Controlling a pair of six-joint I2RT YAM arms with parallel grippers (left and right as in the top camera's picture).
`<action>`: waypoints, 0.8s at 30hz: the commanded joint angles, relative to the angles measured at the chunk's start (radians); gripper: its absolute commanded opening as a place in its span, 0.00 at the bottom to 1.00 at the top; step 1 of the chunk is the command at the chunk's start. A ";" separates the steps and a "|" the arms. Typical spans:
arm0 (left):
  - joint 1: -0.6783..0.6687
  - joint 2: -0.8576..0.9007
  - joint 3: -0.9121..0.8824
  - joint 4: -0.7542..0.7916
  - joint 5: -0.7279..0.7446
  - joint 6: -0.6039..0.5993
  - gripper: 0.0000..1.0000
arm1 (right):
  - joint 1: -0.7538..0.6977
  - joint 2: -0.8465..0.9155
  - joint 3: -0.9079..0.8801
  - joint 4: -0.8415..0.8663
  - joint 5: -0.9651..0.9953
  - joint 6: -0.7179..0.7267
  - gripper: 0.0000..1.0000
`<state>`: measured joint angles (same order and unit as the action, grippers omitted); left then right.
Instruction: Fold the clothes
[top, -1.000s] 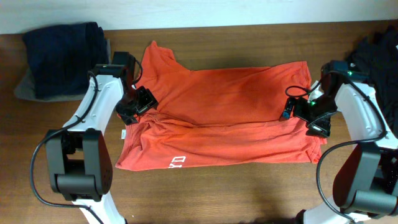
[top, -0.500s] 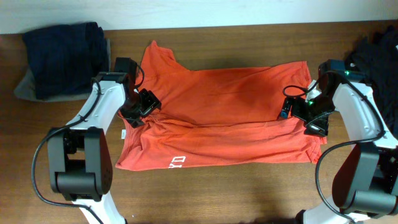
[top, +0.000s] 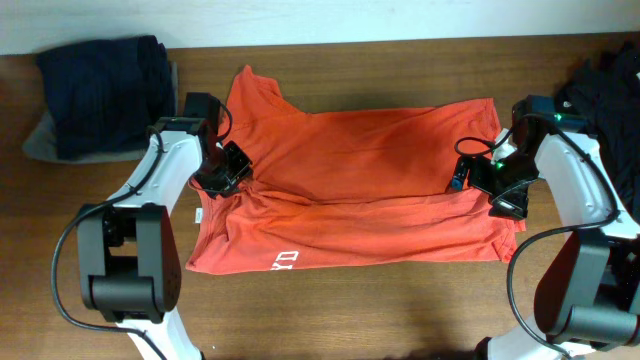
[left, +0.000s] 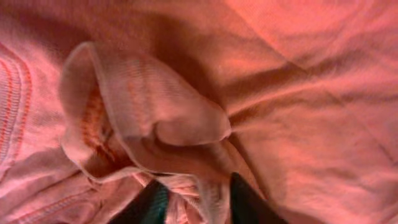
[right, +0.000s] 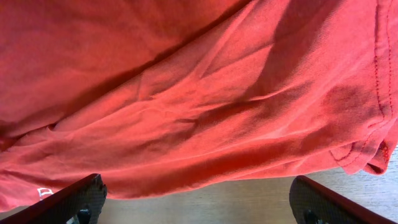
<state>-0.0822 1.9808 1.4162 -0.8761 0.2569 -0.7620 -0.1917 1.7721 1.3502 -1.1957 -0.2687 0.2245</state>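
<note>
The left arm (top: 163, 172) leans down onto the shirt (top: 370, 165), left fingers (left: 245, 200) pinching a bunched fold between them. The right arm (top: 578, 172) sits low, right fingers (right: 79, 200) spread wide, the hem just ahead of them.

A wooden table (top: 350, 300) fills the overhead view. Its top is mid brown, with the grain running left to right. The wood looks darker along the back edge and warmer toward the front. Behind the back edge a white strip (top: 300, 20) runs the full width of the view, slightly deeper at the left than at the right. Whether it is a wall or a board cannot be told. In the right wrist view a band of the table (right: 205, 202) shows along the bottom. It looks paler there, with fine grain lines.
</note>
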 joint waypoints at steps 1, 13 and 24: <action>0.003 0.042 -0.011 0.004 0.010 -0.001 0.24 | 0.009 0.001 0.012 0.001 -0.012 -0.008 0.99; 0.004 0.072 0.019 0.012 0.010 0.008 0.01 | 0.009 0.001 0.012 0.000 -0.008 -0.011 0.99; 0.003 0.068 0.080 0.005 0.005 0.031 0.01 | 0.009 0.001 0.012 0.003 -0.008 -0.037 0.99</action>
<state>-0.0822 2.0518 1.4666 -0.8703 0.2584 -0.7521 -0.1917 1.7721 1.3502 -1.1957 -0.2684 0.2123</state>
